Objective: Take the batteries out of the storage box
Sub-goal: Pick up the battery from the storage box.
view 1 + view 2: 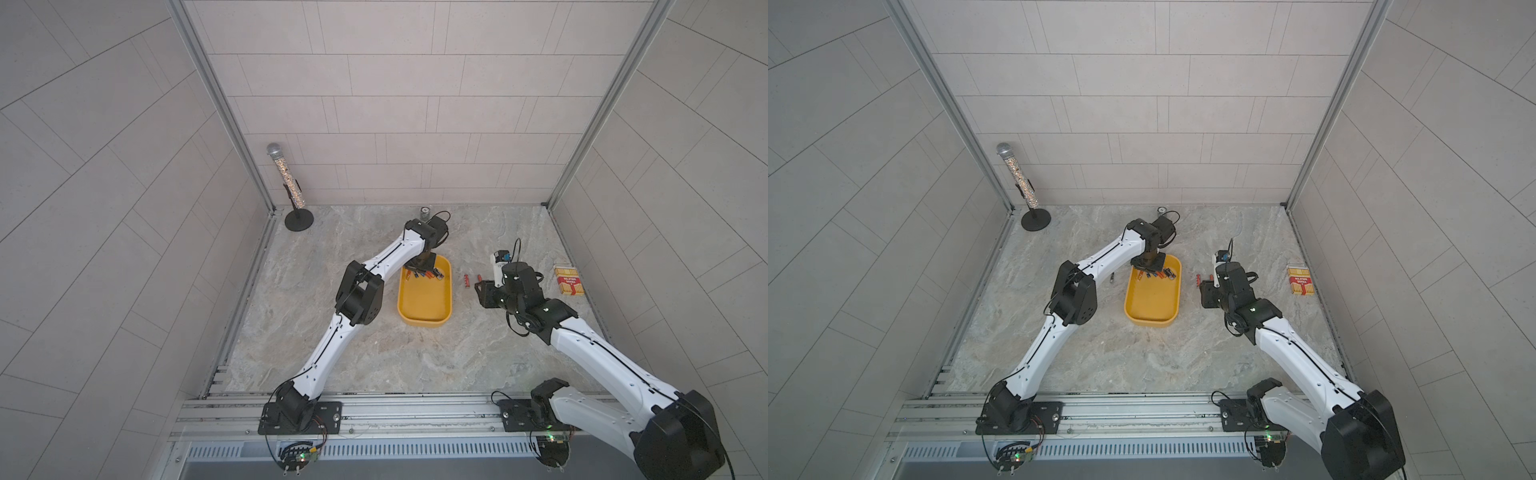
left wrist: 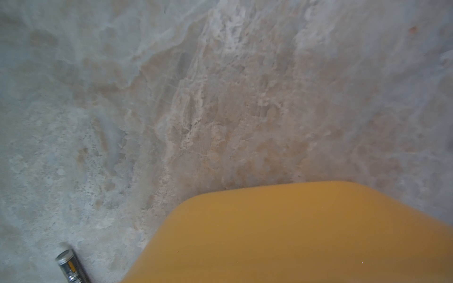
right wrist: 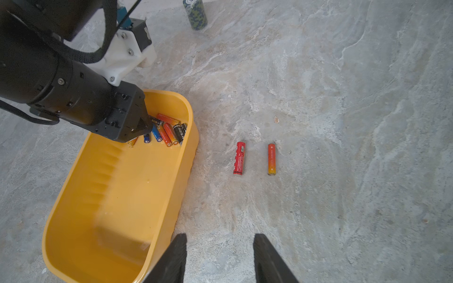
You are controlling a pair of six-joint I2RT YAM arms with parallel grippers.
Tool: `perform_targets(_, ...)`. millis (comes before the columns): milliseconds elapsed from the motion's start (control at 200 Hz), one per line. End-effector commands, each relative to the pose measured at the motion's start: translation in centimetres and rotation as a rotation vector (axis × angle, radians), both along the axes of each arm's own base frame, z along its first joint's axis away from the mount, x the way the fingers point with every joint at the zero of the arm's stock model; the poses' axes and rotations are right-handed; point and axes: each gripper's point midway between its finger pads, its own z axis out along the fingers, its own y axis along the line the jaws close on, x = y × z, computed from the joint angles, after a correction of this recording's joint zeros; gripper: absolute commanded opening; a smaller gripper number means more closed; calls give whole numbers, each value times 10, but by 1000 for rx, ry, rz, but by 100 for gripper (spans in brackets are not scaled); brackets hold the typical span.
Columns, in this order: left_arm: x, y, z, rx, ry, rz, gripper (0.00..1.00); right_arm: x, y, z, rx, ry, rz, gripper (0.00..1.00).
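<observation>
The yellow storage box point(image 1: 424, 301) point(image 1: 1152, 305) point(image 3: 110, 196) lies mid-table. Several batteries point(image 1: 428, 274) point(image 1: 1156, 273) point(image 3: 169, 132), orange, black and blue, are bunched at its far end. My left gripper point(image 1: 422, 266) point(image 1: 1148, 264) point(image 3: 139, 127) reaches down into that bunch. Its fingertips are hidden behind its own body. The left wrist view shows only the box wall point(image 2: 294, 232), table and a dark cell. A red battery point(image 3: 239, 158) point(image 1: 466, 281) and an orange battery point(image 3: 271, 159) point(image 1: 479, 277) lie on the table right of the box. Beside them my right gripper point(image 3: 219, 242) point(image 1: 484, 293) hovers open and empty.
A dark cell with a silver end point(image 2: 71, 265) point(image 1: 1112, 277) lies on the table left of the box. A small can point(image 1: 424, 212) point(image 3: 195, 13) stands at the back wall. A glittery microphone on a stand point(image 1: 286, 183) is back left, a red-and-yellow packet point(image 1: 568, 280) at the right wall.
</observation>
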Motion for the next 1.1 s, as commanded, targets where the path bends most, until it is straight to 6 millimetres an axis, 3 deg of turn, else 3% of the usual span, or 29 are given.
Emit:
perform_targets(0, -11, 5, -26, 40, 58, 6, 23, -2, -4, -4, -27, 7, -4, 48)
perform_targets(380, -24, 11, -41, 60, 124, 14, 29, -1, -5, -4, -44, 13, -5, 48)
perform_targets(500, -25, 12, -43, 66, 128, 13, 20, -2, -6, -6, -49, 20, -6, 48)
perform_targets(936, -37, 11, -22, 40, 131, 3, 26, -5, -8, -6, -54, 28, -11, 48)
perform_targets(1096, -28, 11, -21, 29, 93, -7, 26, -5, -9, -8, -60, 31, -15, 48)
